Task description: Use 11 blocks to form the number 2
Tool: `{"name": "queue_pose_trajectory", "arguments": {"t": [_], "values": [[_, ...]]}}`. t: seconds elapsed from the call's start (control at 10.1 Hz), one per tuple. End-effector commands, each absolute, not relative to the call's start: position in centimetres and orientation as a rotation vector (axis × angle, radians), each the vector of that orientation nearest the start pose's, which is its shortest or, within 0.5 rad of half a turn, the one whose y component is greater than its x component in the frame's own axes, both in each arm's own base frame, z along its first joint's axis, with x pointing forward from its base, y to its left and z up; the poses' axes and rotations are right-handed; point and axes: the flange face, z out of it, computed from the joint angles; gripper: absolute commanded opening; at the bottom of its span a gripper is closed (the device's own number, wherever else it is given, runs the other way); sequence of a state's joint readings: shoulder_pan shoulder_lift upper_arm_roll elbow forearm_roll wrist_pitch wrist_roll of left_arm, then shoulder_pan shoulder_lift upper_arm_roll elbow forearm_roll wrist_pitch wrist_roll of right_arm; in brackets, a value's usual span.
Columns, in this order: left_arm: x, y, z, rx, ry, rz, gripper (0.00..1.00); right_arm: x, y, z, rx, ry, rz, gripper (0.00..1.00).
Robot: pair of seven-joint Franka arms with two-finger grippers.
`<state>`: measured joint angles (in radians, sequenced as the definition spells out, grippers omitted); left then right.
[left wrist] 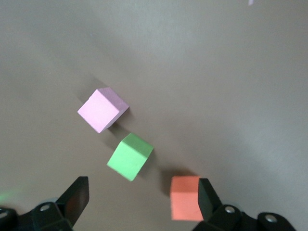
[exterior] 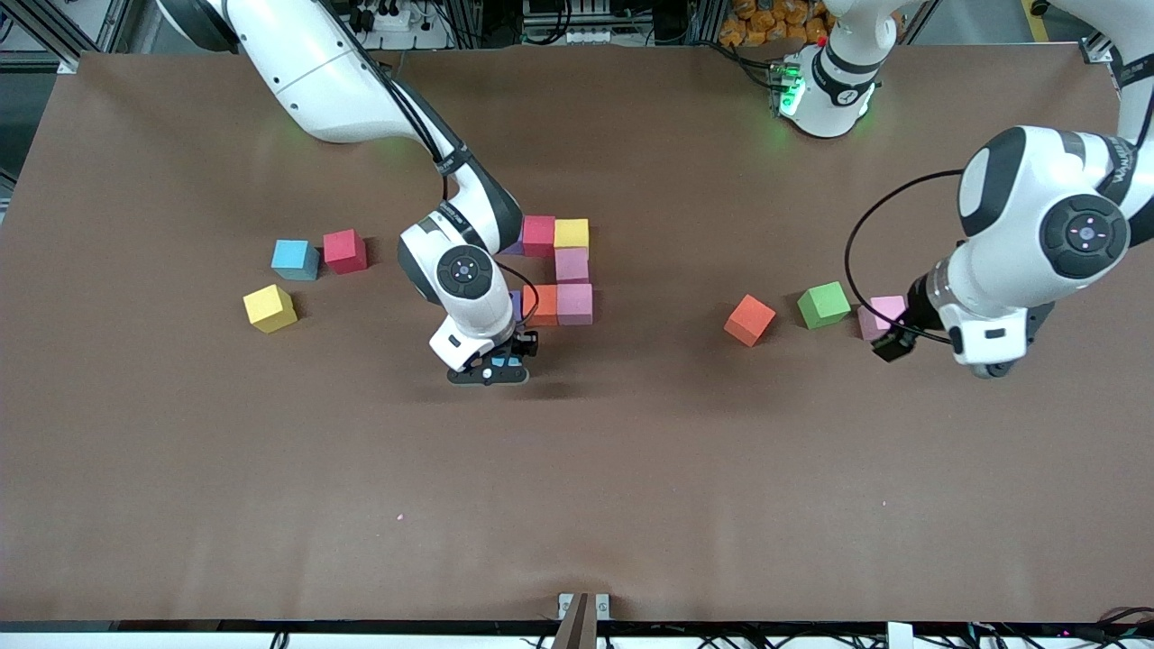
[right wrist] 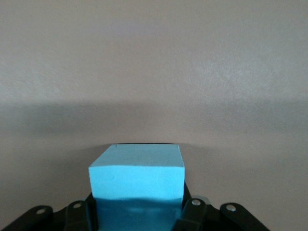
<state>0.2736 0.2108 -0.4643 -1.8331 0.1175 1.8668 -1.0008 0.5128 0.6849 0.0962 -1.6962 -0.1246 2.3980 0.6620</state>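
Right claw (right wrist: 138, 211) is clamped on a light blue block (right wrist: 137, 175), sitting mid-frame in front view, just under the lower edge of the part-built number 2 (exterior: 571, 264). The block fills the gap btwn the fingers, faces square to them. It's a cube, so no long axis to line up. Can't tell if its underside touches the surface (exterior: 577, 487) yet.

The 2 so far, top to bottom in frame:
- Top row w/ a red block (exterior: 538, 234) & yellow block (exterior: 571, 233).
- One pink under the yellow.
- Middle row: a 2nd pink, an orange block (exterior: 542, 305), then a purple sliver (exterior: 516, 303), mostly hidden by the right arm.

Key relation, as I judge it: the next cell is directly under the purple end of the middle row. The held block hangs slightly lower in frame than that cell & a touch toward the right arm's end. So the move needs a short nudge up-frame & toward the 2, edges parallel to the row, then a release.

Left claw (left wrist: 142, 199) is moving, fingers spread wide, over three loose blocks at the left arm's end: pink, green, orange. The right arm is plainly nearer the 2. Three more spares (blue, red, yellow) lie toward the right arm's end.
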Motion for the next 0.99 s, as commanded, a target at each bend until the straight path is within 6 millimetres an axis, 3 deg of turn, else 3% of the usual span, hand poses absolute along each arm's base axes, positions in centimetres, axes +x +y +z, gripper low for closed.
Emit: {"name": "queue_pose_trajectory", "arguments": {"t": [0.0, 0.2, 0.49, 0.89], "values": [[56.0, -8.0, 41.8, -2.938, -0.876, 0.237, 1.00, 55.0, 37.8, 20.6, -3.153, 0.004, -0.071, 0.22], [55.9, -7.0, 41.5, -3.041, -0.646, 0.280, 1.00, 54.6, 38.4, 20.9, -3.148, -0.012, -0.061, 0.22], [55.6, -6.5, 40.2, -3.071, -0.521, 0.302, 1.00, 53.9, 37.6, 21.2, -3.154, -0.024, -0.039, 0.22], [53.4, -7.8, 34.2, -3.096, -0.489, 0.242, 1.00, 53.5, 38.0, 21.1, -3.134, -0.029, -0.025, 0.21]]}}
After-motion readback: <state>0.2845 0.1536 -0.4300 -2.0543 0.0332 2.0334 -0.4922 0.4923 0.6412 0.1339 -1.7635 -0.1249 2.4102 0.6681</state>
